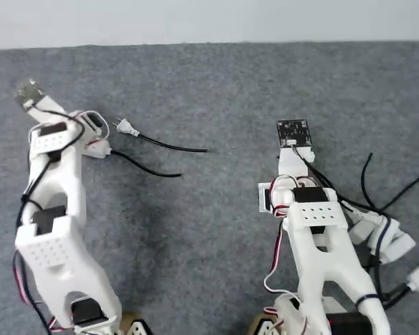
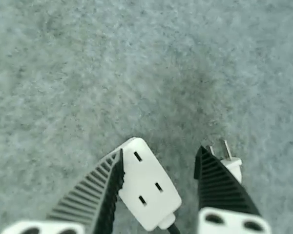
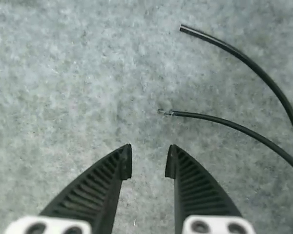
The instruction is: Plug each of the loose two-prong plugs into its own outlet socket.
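Plug lies on the grey tabletop, 2 prongs visible, just beside the outer face of 1 finger of the left hand. Left hand is part open, low over the tabletop, straddling a white socket. Socket touches the other finger, with a clear gap to the plug-side finger, so nothing is clamped. Socket slots face up. Plug and socket are apart, with that finger between them.

High view: plug sits left-rear on the tabletop. Plug cord trails toward the centre. Socket cord runs roughly alongside it, nearer the arms. Both cords end loose mid-tabletop.

Right hand hovers over bare tabletop, fingers a narrow gap apart, holding nothing. The 2 cord ends lie ahead of it, not touching.

More white connectors with black cords lie beside the right arm near the right edge. Can't tell whether they are plugs or sockets.
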